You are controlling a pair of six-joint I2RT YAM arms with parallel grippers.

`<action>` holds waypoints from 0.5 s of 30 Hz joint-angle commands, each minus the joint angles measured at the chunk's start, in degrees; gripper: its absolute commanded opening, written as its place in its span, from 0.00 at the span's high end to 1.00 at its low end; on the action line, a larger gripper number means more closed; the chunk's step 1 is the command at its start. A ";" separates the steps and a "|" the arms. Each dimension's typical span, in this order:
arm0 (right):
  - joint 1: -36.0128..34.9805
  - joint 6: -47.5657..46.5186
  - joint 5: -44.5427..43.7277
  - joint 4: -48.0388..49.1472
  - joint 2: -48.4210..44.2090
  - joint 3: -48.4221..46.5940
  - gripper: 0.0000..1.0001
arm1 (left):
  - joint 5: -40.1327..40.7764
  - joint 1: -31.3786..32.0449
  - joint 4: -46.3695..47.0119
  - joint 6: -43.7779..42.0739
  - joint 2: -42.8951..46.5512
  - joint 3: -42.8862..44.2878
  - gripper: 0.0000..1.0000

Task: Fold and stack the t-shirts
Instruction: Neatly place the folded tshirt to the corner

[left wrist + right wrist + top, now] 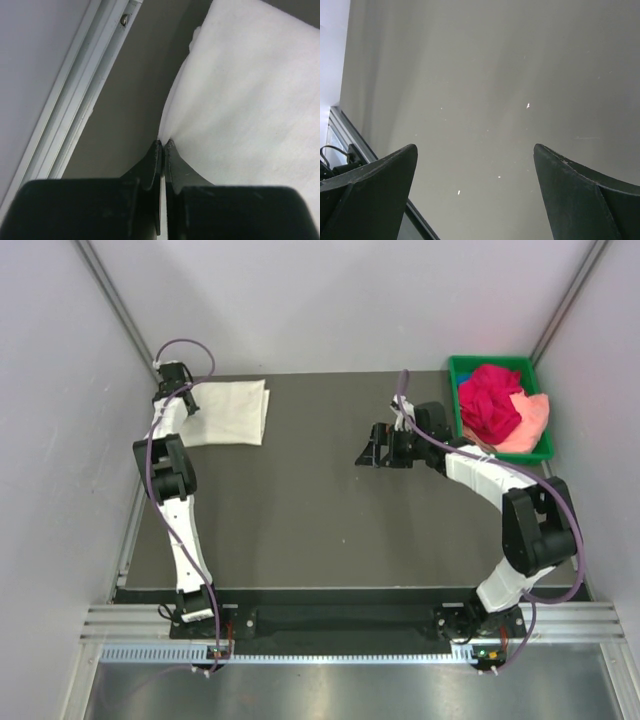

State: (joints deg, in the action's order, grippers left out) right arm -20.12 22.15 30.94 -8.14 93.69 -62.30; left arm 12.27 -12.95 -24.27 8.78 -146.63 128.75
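Observation:
The cream-white t-shirt (228, 412) lies folded flat at the far left of the dark table. My left gripper (183, 387) is at the middle of its left edge, shut on the shirt's edge; in the left wrist view the two fingers (163, 146) pinch the white cloth (250, 100). The magenta-red t-shirt (490, 400) lies crumpled in the green tray (464, 368) at the far right, on top of the peach-pink t-shirt (535, 420). My right gripper (368, 454) is open and empty over the bare table middle, left of the tray; the right wrist view (476, 150) shows only table between its fingers.
Grey walls close in the table on the left, far and right sides. An aluminium rail (75, 110) runs along the table's left edge, close to my left gripper. The dark table top (320, 530) lies bare between the arms.

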 commanded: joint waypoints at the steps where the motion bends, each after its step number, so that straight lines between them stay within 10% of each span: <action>1: -0.18 -0.18 0.00 2.34 0.97 -2.30 0.00 | 3.81 -1.90 4.85 -1.04 -0.85 2.56 1.00; 15: -0.36 0.52 -1.23 1.90 0.18 -2.21 0.00 | 1.27 -3.31 4.76 0.89 -0.68 3.97 0.92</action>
State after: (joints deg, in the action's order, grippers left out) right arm -20.12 22.61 30.48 -8.16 95.50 -62.35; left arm 13.30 -14.61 -22.24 9.04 -147.94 130.32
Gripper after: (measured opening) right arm 0.995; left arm 0.055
